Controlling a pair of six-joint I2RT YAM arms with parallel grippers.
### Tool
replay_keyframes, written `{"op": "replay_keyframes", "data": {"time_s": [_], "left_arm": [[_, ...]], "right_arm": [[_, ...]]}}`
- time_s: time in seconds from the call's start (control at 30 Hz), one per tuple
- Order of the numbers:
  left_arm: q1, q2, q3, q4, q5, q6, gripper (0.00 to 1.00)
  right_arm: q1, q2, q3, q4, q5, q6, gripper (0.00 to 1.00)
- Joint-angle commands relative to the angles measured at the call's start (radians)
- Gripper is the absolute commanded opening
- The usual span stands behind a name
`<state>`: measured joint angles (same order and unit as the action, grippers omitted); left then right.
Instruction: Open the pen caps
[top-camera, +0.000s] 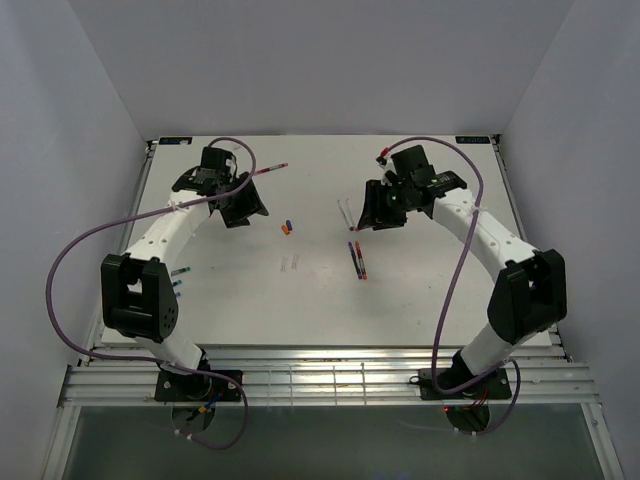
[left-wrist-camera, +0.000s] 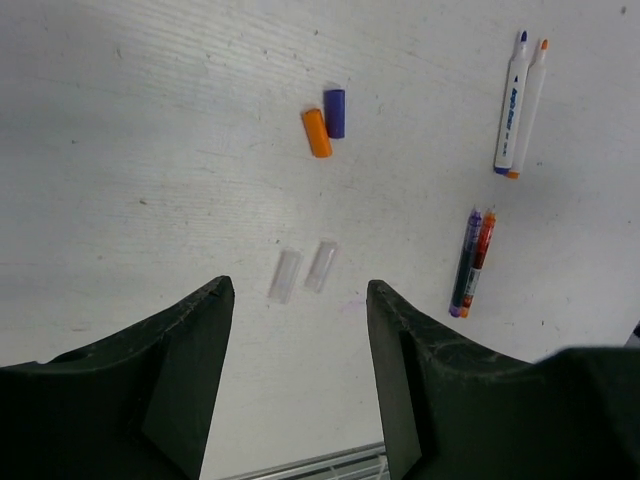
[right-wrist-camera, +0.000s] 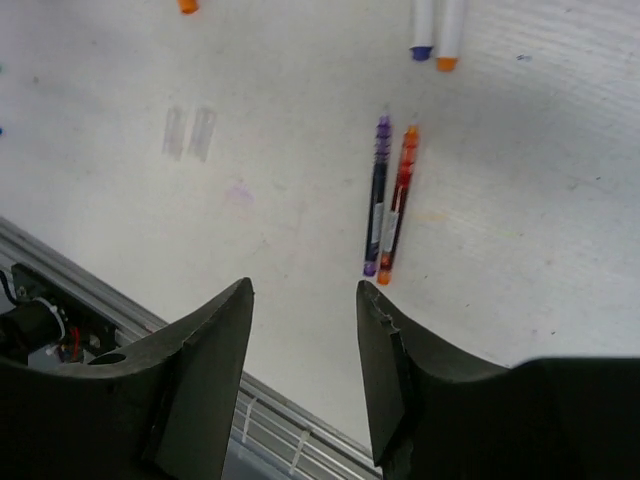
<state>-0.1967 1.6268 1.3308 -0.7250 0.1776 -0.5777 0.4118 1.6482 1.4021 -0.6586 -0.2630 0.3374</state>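
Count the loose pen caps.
4, all in the left wrist view: orange cap and blue cap side by side near the top; clear cap and second clear cap below them. More may be hidden.

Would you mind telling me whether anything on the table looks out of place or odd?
Nothing is spilled or broken. The orange cap and blue cap lie loose, side by side, away from the pens, as do two clear caps. A faint purple smudge marks the table nearby.
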Motion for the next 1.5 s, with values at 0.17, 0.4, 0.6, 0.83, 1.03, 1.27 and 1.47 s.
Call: {"op": "replay_keyframes", "data": {"time_s": [0.17,0.4,0.6,0.83,1.03,1.27,1.47], "left_arm": [[0.060,0.097,0.148,0.140,-0.021,0.013,0.65],[0.082,0.218,0.240,0.352,0.123,0.269,0.64],[0.088,0.347,0.280,0.489,0.125,0.453,0.65],[0.088,0.491,0.415,0.573,0.157,0.513,0.66],[0.088,0.548,0.413,0.791,0.131,0.590,0.67],[0.112,0.671,0.502,0.835,0.230,0.541,0.69],[0.115,0.740,0.545,0.849,0.264,0.526,0.69]], "right_arm": [[0.047,-0.255,-0.046,-0.121,-0.039,0.022,0.53],[0.044,-0.326,-0.106,-0.157,-0.076,-0.003,0.54],[0.042,-0.214,0.049,-0.299,-0.116,-0.046,0.54],[0.041,-0.148,0.057,-0.320,-0.188,-0.054,0.54],[0.013,-0.156,0.000,-0.322,-0.206,-0.061,0.53],[-0.033,-0.148,-0.015,-0.320,-0.211,-0.064,0.53],[-0.038,-0.125,-0.012,-0.320,-0.209,-0.063,0.53]]}}
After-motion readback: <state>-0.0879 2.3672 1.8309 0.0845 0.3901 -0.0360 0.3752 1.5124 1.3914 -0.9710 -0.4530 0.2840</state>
